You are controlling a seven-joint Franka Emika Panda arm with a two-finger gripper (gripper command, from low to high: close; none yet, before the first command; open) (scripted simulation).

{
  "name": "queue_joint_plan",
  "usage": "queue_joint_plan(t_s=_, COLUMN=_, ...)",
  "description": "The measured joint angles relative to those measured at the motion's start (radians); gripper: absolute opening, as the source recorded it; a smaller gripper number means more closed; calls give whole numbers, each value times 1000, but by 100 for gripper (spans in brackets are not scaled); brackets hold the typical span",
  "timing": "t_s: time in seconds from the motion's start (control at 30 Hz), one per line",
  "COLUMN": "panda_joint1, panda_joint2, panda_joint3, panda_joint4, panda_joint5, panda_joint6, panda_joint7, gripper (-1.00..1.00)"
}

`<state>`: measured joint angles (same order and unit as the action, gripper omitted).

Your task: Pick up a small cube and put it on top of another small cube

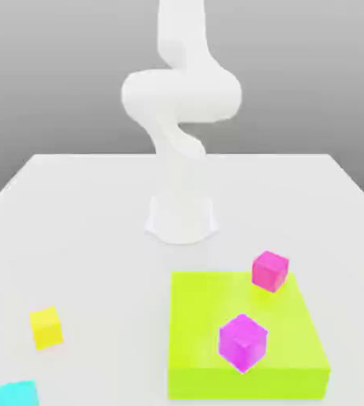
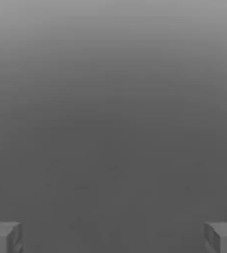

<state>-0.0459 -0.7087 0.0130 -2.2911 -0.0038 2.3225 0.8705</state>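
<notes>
Two small magenta cubes rest on a flat lime-green block (image 1: 208,317): one cube (image 1: 270,270) at its far corner toward the exterior view's right, the other cube (image 1: 243,342) nearer the front. A small yellow cube (image 1: 47,327) and a cyan cube (image 1: 17,394) lie on the white table toward the exterior view's left. My arm (image 1: 181,103) rises from its base (image 1: 182,218) at the table's middle and runs up out of the frame. In the hand view my gripper (image 2: 113,237) is open, its two fingertips (image 2: 4,236) far apart, with plain grey background between them.
The white table (image 1: 97,238) spreads around the arm's base. The lime-green block forms a low raised platform at the front toward the exterior view's right. The cyan cube lies at the front edge of the picture.
</notes>
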Motion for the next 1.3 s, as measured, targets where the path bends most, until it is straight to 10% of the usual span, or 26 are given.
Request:
queue_joint_plan(t_s=1.13, panda_joint1=-324, panda_joint2=1236, panda_joint3=-57, panda_joint4=133, panda_joint5=54, panda_joint6=363, panda_joint7=808, gripper=0)
queue_joint_plan(t_s=1.17, panda_joint1=-327, panda_joint2=1268, panda_joint3=-54, panda_joint4=141, panda_joint5=56, panda_joint6=387, panda_joint7=807, gripper=-100)
queue_joint_plan(t_s=1.3, panda_joint1=-327, panda_joint2=1268, panda_joint3=-54, panda_joint4=141, panda_joint5=56, panda_joint6=389, panda_joint7=807, gripper=-100)
